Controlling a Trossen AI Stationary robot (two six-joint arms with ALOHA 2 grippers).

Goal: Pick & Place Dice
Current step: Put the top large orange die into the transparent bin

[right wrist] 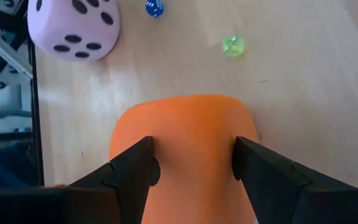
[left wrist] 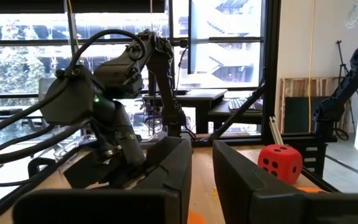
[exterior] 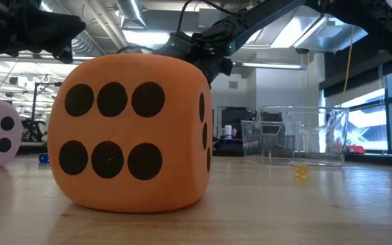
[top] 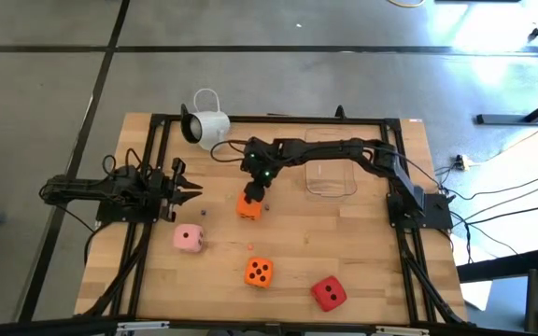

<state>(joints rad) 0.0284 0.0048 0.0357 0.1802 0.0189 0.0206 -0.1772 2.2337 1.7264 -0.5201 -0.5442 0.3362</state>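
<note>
Right hand (top: 249, 197) directly over orange die (top: 248, 206), fingers (right wrist: 132, 168) still closing, die on tabletop (top: 362, 252). Left hand (top: 187, 187) released, idle, farther off.

We are two matte black arms, the left arm (top: 110, 191) and the right arm (top: 344, 149), built of rounded joint housings. Black cables loop along our links. A small green light glows on the right arm's wrist (top: 264, 173).

Two orange dice (top: 248, 206) (top: 259, 272), one pink die (top: 189, 238), one red die (top: 328, 293), one clear container (top: 331, 174).
</note>
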